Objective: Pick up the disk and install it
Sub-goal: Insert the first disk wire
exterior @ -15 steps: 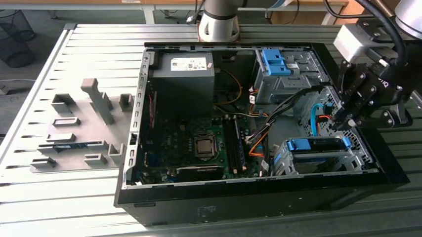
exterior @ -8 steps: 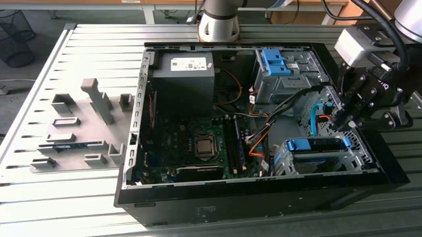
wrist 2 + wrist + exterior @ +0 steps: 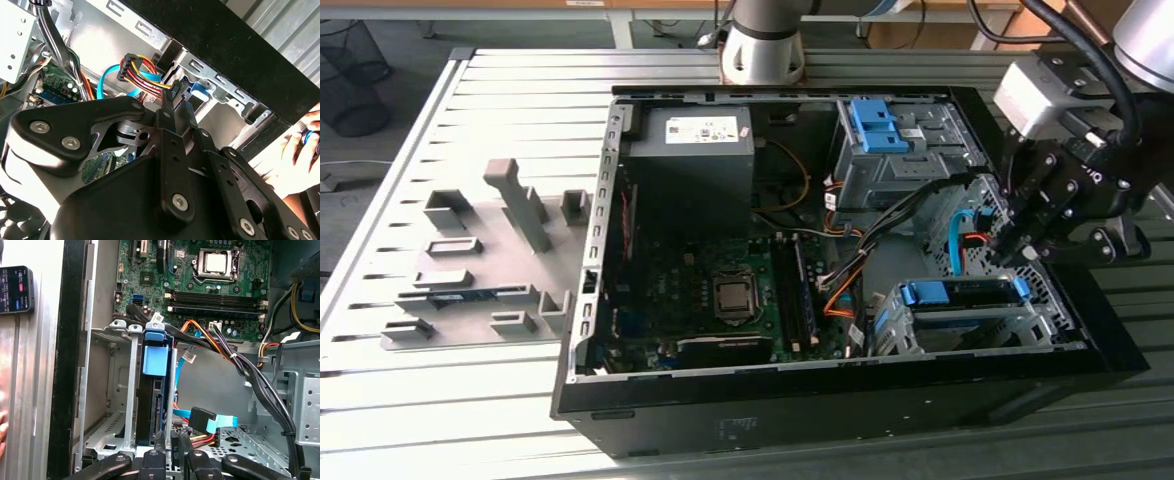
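Note:
The disk [image 3: 961,293] sits in the grey drive cage [image 3: 987,330] at the near corner of the open computer case, on the exterior view's right. Its blue carrier bracket faces up. In the first wrist view the disk [image 3: 154,390] stands edge-on between the cage rails, with the blue bracket tab on its end. My gripper [image 3: 1014,258] hangs just above the cage's far end. In the second wrist view the gripper [image 3: 174,102] has its black fingers drawn together, tips close to the disk's blue bracket [image 3: 202,89] and a black cable plug. Whether the tips touch anything is hidden.
A bundle of red, yellow and black wires [image 3: 220,347] and a blue flat cable [image 3: 202,420] cross beside the cage. A second cage with a blue clip [image 3: 874,125] and the power-supply box [image 3: 687,130] stand farther back. A person's hand [image 3: 300,150] rests outside the case wall.

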Controlling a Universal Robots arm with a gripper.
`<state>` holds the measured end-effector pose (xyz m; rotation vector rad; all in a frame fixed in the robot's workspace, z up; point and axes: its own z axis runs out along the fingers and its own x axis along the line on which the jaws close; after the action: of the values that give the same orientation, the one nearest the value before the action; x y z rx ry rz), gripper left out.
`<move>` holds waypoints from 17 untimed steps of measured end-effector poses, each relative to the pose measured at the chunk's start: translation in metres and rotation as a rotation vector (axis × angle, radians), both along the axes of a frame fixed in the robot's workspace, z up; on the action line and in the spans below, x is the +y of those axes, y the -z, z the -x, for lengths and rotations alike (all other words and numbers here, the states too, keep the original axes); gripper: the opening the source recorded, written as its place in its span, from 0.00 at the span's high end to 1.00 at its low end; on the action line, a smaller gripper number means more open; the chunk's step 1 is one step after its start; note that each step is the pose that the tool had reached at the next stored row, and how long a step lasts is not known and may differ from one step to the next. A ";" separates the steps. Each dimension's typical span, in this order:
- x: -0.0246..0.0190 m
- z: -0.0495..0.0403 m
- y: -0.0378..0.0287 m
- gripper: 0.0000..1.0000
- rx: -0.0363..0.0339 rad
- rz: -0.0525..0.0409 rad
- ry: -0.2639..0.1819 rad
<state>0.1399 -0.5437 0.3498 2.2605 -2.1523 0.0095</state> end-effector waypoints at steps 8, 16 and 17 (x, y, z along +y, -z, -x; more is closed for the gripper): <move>0.0032 0.0000 -0.0024 0.75 0.0000 0.0000 0.000; 0.0059 0.0000 -0.0005 0.75 0.0000 0.0002 0.000; 0.0059 0.0000 0.0000 0.75 0.0000 0.0001 0.000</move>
<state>0.1399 -0.5377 0.3498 2.2604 -2.1523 0.0096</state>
